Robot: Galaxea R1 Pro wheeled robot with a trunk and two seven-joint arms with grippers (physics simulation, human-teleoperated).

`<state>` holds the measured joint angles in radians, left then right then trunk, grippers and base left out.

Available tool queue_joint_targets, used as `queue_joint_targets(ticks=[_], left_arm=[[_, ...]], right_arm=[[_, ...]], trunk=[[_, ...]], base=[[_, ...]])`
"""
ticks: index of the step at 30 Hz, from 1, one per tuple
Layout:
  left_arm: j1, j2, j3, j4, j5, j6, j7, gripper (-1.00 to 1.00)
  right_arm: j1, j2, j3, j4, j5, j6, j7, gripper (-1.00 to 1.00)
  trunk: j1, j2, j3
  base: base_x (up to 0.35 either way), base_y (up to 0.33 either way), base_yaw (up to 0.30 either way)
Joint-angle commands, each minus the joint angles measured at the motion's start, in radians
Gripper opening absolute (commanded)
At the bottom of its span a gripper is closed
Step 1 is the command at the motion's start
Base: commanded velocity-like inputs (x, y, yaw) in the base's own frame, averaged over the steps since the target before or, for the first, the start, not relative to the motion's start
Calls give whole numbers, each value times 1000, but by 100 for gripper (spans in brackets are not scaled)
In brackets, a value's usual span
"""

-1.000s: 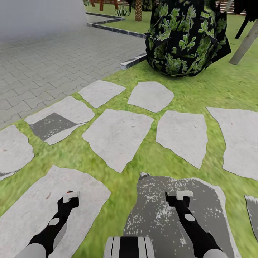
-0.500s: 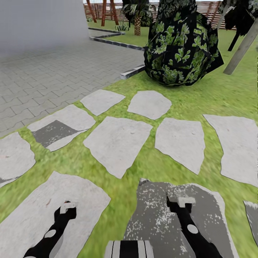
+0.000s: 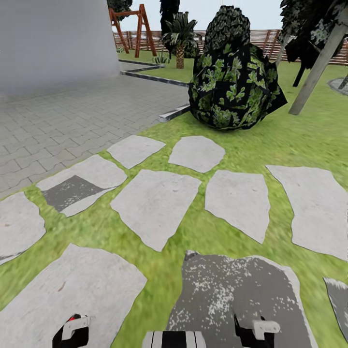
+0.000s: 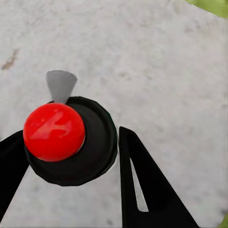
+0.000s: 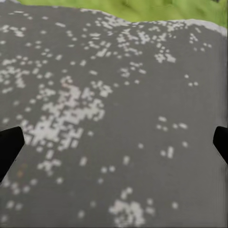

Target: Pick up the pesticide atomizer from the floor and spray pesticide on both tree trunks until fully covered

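Note:
The pesticide atomizer [image 4: 71,142] shows from above as a black round body with a red ball cap and a small grey nozzle. My left gripper [image 4: 71,164] is shut on it, one black finger on each side, above a pale stepping stone. The same gripper [image 3: 72,332] sits at the head view's bottom edge, a red speck on top. My right gripper [image 3: 257,331] is open and holds nothing; its fingertips [image 5: 9,145] stand wide apart over a dark speckled stone [image 5: 114,118]. A bare grey trunk [image 3: 316,67] slants up at the far right; I cannot tell whether it is one of the trees.
Stepping stones [image 3: 154,203] lie in green grass ahead. A dark leafy shrub [image 3: 232,87] stands beyond them, with a palm [image 3: 180,41] and a wooden swing frame [image 3: 140,24] farther back. Grey paving [image 3: 63,116] and a pale wall [image 3: 53,38] lie left. A brown slat fence [image 3: 261,43] closes the back.
The head view has tilted up, bringing the fence, sky and swing frame into sight. Both grippers now sit lower in the picture, at its bottom edge. No grip has visibly changed.

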<state>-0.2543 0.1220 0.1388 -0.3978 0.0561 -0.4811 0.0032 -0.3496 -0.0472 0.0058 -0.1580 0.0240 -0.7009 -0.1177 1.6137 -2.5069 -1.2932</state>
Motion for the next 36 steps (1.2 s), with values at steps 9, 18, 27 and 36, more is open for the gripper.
queue_joint_targets(ticks=[9,18,27,36], left_arm=[[34,-2,7,14,7,-34,-1,-100],[35,-2,6,14,7,-34,-2,-100],[35,-3,5,13,7,-34,-2,-100],[35,-4,5,13,7,-34,-2,-100]], right_arm=[[0,1,2,42,2,-55,-3,100],[0,6,0,46,-2,-55,-7,100],[0,7,0,47,-2,-55,-8,100],[0,7,-1,48,-2,-55,-8,100]], trunk=[[-4,2,46],[-8,4,81],[-12,6,116],[-36,48,146]], base=[[0,0,-50],[0,0,0],[0,0,-215],[0,0,-266]])
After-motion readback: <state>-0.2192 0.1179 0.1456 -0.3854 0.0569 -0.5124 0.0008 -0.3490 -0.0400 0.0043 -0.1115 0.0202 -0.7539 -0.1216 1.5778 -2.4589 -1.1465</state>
